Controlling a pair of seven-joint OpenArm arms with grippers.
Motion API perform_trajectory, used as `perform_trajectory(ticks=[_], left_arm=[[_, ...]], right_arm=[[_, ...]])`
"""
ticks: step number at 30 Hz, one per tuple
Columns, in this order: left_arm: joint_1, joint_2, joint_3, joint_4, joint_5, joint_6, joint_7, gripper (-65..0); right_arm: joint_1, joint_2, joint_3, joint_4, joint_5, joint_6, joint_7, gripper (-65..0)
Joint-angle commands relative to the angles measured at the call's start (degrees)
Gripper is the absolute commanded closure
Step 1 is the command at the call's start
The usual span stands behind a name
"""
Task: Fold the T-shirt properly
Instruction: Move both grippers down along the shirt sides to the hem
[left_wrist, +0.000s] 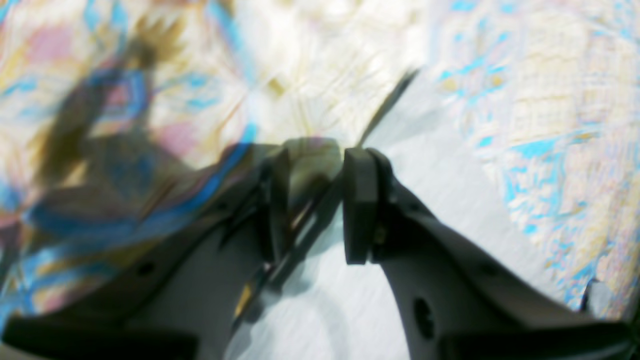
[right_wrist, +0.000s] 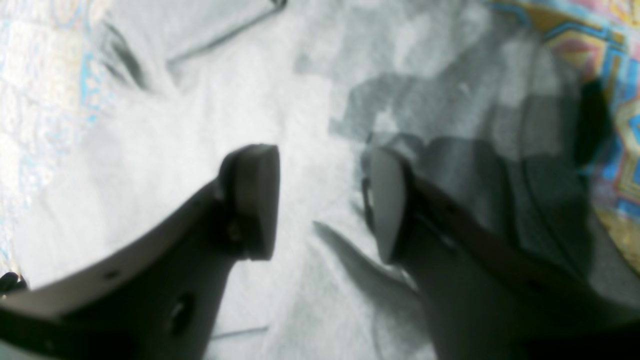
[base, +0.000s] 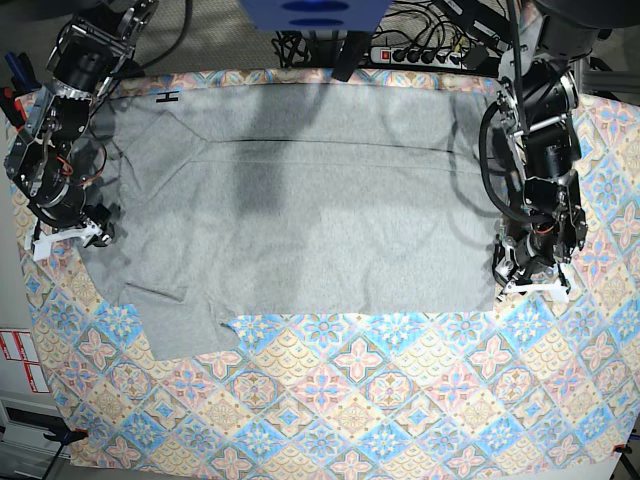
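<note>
Roughly one fold in: T-shirt (base: 300, 220) lies flat on the patterned tablecloth (base: 400, 400), top part doubled over along a crease, one sleeve poking out bottom-left. Left gripper (left_wrist: 315, 200) sits at the shirt's edge, jaws parted, nothing pinched. Right gripper (right_wrist: 325, 200) hovers over grey fabric, jaws wide, empty. Sleeve tuck and further folds remain.

Blurred throughout in both wrist views, so no weave or stitching readable on the T-shirt (right_wrist: 280, 115). Smeared into streaks of blue and cream, the tablecloth (left_wrist: 550, 125) pattern. Cut off at 6 o'clock, both gripper bodies. Too small in the base view to tell jaw gaps on the left gripper (base: 536, 281) or the right gripper (base: 70, 232). Hidden under the arms, the shirt's edges at 3 and 9 o'clock. Unreadable, the small black mark (base: 167, 97) at 11 o'clock.
</note>
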Motion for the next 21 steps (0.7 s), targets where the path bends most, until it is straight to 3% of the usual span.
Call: perform_trajectory(ticks=[1, 9, 15, 17, 20, 21], left_arm=[[-1.75, -0.21, 0.12, -0.78, 0.21, 0.08, -0.28, -18.6], [-1.48, 2.69, 10.93, -1.13, -0.41, 0.08, -1.07, -18.6], [0.19, 4.1, 12.25, -1.04, -0.41, 0.08, -0.98, -17.5], [0.28, 4.1, 12.25, -1.04, -0.41, -0.01, -0.98, -14.1], [1.6, 4.1, 12.25, 2.03, -0.5, -1.86, -0.98, -1.2], [2.39, 4.1, 12.25, 3.62, -0.5, -2.3, -0.98, 0.0]], right_arm=[[1.05, 1.04, 0.17, 0.96, 0.67, 0.31, 0.82, -28.8], [1.05, 0.95, 0.17, 0.96, 0.67, 0.31, 0.73, -28.8], [1.49, 1.04, 0.17, 0.96, 0.67, 0.31, 0.91, -28.8], [2.81, 1.04, 0.17, 0.52, 0.67, 0.31, 0.82, -28.8], [4.48, 1.21, 0.17, 0.44, -0.56, 0.31, 0.64, -28.9], [4.74, 1.3, 0.17, 0.44, -1.44, 0.31, 0.55, -28.9]])
